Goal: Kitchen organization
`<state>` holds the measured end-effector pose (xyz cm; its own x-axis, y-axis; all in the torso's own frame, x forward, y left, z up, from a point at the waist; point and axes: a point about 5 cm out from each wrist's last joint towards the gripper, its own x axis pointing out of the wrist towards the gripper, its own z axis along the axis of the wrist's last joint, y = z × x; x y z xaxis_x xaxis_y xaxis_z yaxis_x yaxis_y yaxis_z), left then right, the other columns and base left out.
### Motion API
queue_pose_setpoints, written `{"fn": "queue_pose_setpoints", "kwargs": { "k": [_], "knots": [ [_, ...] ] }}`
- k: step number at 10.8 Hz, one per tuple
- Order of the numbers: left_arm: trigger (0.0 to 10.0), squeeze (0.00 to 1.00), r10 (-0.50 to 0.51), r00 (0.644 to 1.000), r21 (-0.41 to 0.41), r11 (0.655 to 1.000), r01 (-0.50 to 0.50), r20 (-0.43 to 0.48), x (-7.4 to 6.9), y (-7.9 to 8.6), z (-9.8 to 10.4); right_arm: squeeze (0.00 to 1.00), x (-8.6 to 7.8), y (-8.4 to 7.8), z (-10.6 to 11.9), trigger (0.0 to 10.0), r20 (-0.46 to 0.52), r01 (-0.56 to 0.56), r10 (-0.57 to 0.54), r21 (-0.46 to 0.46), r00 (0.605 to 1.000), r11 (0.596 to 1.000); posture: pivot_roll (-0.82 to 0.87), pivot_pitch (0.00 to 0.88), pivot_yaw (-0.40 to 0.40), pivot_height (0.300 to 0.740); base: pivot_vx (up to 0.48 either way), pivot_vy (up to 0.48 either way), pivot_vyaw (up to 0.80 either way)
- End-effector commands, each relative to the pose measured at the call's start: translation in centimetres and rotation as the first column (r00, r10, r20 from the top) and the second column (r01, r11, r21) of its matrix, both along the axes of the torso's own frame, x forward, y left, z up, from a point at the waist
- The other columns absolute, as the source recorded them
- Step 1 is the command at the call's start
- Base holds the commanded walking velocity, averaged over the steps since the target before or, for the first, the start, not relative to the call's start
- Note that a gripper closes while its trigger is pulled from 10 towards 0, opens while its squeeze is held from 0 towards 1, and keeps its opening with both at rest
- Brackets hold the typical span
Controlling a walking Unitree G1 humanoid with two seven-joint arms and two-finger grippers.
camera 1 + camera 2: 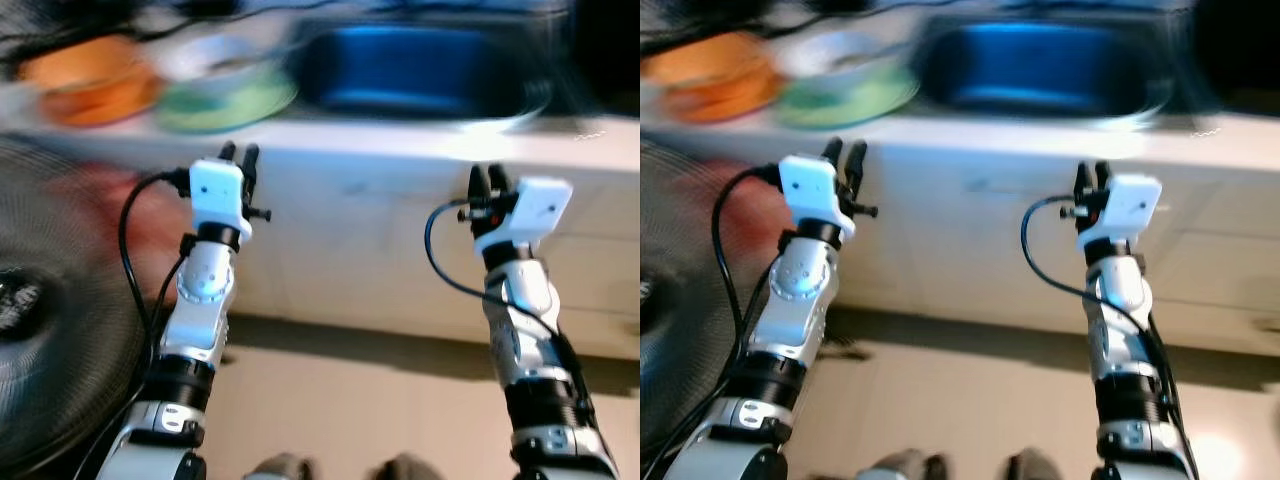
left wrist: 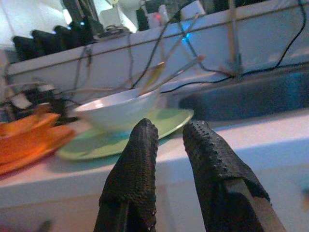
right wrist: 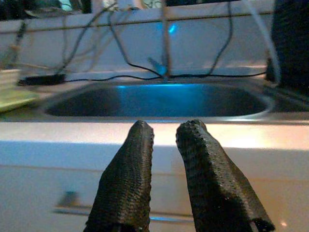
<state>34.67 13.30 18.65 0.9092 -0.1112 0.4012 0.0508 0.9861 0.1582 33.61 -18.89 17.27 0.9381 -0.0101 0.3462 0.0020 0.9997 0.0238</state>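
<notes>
A white bowl (image 2: 118, 108) holding a couple of utensils sits on a green plate (image 2: 166, 121) on the white counter (image 1: 380, 160). Orange dishes (image 1: 90, 80) lie to its left, and a blue-lit steel sink (image 1: 420, 70) is set in to its right. My left gripper (image 1: 239, 152) is raised just before the counter edge, below the green plate, slightly open with nothing held. My right gripper (image 1: 487, 175) is held up at the same height below the sink's front rim (image 3: 159, 118), also slightly open and empty. The head views are blurred.
A large dark fan grille (image 1: 50, 330) stands close on my left. White cabinet fronts with a drawer handle (image 3: 72, 210) lie under the counter. Cables hang along the back wall (image 3: 145, 43). Beige floor (image 1: 350, 410) lies between me and the cabinets.
</notes>
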Motion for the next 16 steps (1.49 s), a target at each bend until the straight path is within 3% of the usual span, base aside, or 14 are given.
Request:
{"fn": "queue_pose_setpoints", "kwargs": {
  "k": [1, 13, 16],
  "knots": [
    [10.0, 0.00, -0.013, 1.000, 0.006, 1.000, 0.013, -0.003, -0.1, -0.5, -0.2, 0.00, -0.3, -0.6, -0.2, 10.0, -0.007, 0.016, -0.015, 0.009, 1.000, 1.000, 0.00, 0.144, 0.069, 0.740, 0.000, 0.000, 0.00],
    [10.0, 0.00, 0.010, 1.000, -0.004, 1.000, -0.010, -0.019, -0.2, -0.1, -0.6, 0.00, -0.2, -0.3, -1.3, 10.0, -0.057, 0.010, -0.010, 0.010, 0.998, 1.000, 0.01, 0.151, 0.069, 0.740, 0.000, 0.000, -0.07],
    [10.0, 0.00, 0.005, 1.000, -0.017, 1.000, -0.006, -0.023, -0.2, -0.2, -0.6, 0.00, -0.1, -0.5, -1.3, 10.0, -0.064, 0.015, -0.015, 0.004, 0.998, 1.000, 0.01, 0.151, 0.067, 0.740, 0.358, 0.000, -0.27]
  ]
}}
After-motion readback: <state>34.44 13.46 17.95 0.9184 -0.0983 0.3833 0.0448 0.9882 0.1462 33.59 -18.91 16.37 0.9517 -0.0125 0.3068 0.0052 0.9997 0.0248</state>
